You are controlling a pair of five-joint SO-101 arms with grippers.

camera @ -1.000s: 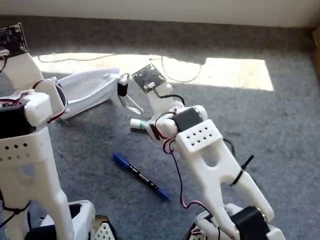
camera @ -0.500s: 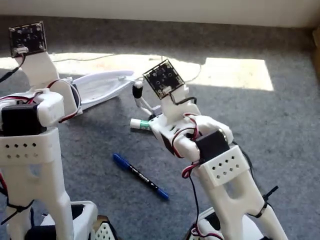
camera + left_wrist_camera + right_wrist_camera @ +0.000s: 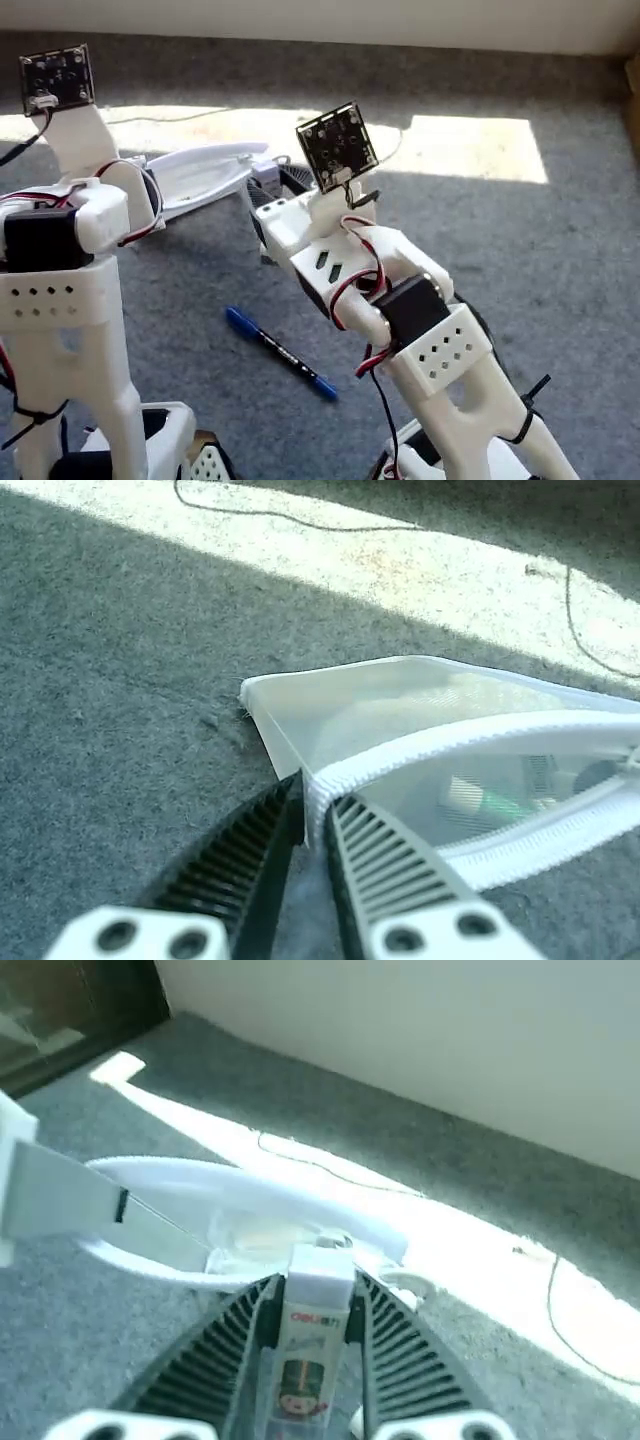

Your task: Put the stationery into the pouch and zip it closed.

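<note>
My right pincer (image 3: 318, 1282) is clamped on a white eraser in a printed sleeve, its bare end pointing at the mouth of the white translucent mesh pouch (image 3: 245, 1195) just ahead. My left pincer (image 3: 315, 798) is pinched on the pouch's zip edge near a corner. Recommendation: the left keeps the mouth raised while the right enters centred, clears the zip, then releases. A blue pen (image 3: 280, 355) lies on the grey carpet (image 3: 560, 250), apart from the pouch.

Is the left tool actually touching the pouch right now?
Touching. The left wrist view shows the left tool pinching the white zipper edge of the pouch between its fingers, with no gap.
</note>
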